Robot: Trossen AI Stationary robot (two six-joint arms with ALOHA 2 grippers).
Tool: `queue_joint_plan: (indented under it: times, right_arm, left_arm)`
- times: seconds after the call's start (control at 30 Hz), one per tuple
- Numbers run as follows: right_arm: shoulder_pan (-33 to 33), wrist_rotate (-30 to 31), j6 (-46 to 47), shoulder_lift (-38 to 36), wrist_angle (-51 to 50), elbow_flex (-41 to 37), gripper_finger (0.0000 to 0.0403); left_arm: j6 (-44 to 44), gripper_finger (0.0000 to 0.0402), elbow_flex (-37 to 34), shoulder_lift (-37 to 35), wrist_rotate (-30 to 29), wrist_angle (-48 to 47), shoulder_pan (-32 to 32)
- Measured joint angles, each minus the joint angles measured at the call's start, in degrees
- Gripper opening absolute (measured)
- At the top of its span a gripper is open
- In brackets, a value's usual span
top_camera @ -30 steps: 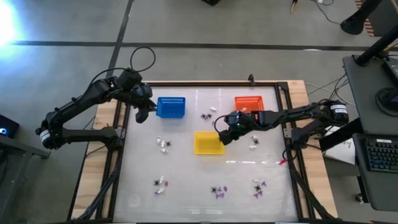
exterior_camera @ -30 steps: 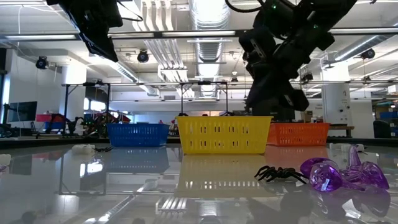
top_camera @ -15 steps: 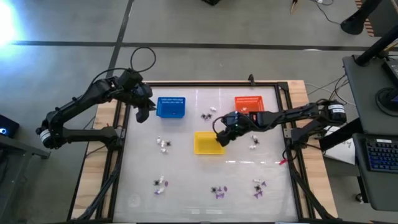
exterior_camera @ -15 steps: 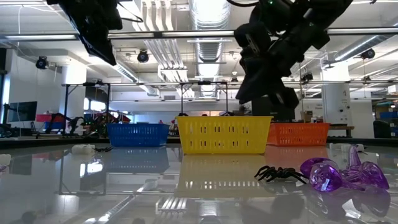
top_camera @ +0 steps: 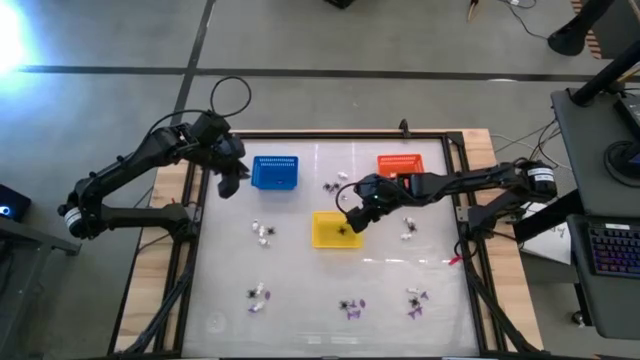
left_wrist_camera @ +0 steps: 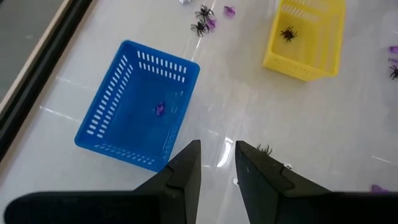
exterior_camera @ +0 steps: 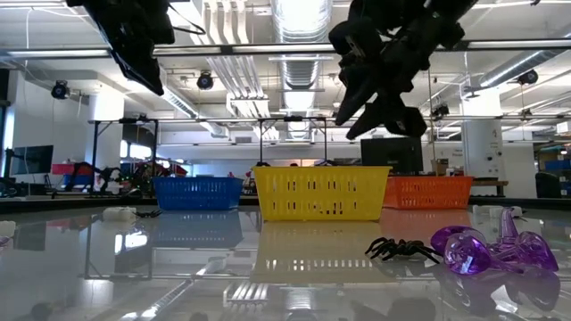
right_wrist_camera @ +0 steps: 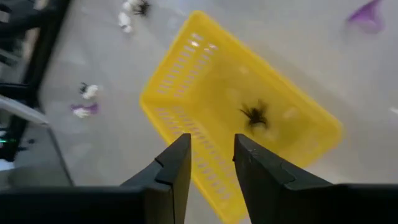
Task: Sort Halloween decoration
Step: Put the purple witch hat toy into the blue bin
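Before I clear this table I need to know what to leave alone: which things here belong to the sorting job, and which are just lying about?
Part of the job:
- black spider in the yellow basket
- purple trinket in the blue basket
- orange basket
- loose trinkets on the table
- right gripper, open above the yellow basket
- left gripper, waiting beside the blue basket

Just lying about:
- keyboard on the side desk

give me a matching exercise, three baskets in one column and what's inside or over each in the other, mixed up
Column one:
1. blue basket
2. yellow basket
3. orange basket

Column two:
a. a black spider lies inside, right pincer above it
b. stands farthest right in the high view
c. a purple trinket lies inside

Pairs: 1-c, 2-a, 3-b
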Motion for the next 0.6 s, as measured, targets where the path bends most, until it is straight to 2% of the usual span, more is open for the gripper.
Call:
queue_joint_plan:
  times: [0.17, 0.3, 0.6]
  right_arm:
    - [-0.07, 6.38, -3.36, -0.18, -11.12, 6.04, 0.011]
    - [-0.96, 11.17, -7.14, -0.17, -14.58, 10.06, 0.0111]
    - [-4.46, 11.73, -13.87, -0.17, -15.3, 14.31, 0.011]
  left_arm:
    - [0.0, 0.0082, 0.0, 0.01, 0.0, -1.57, 0.02]
    - [0.16, 0.0082, 0.0, 0.16, 0.0, -1.46, 0.02]
    - [0.0, 0.0082, 0.0, 0.17, -0.11, -1.44, 0.02]
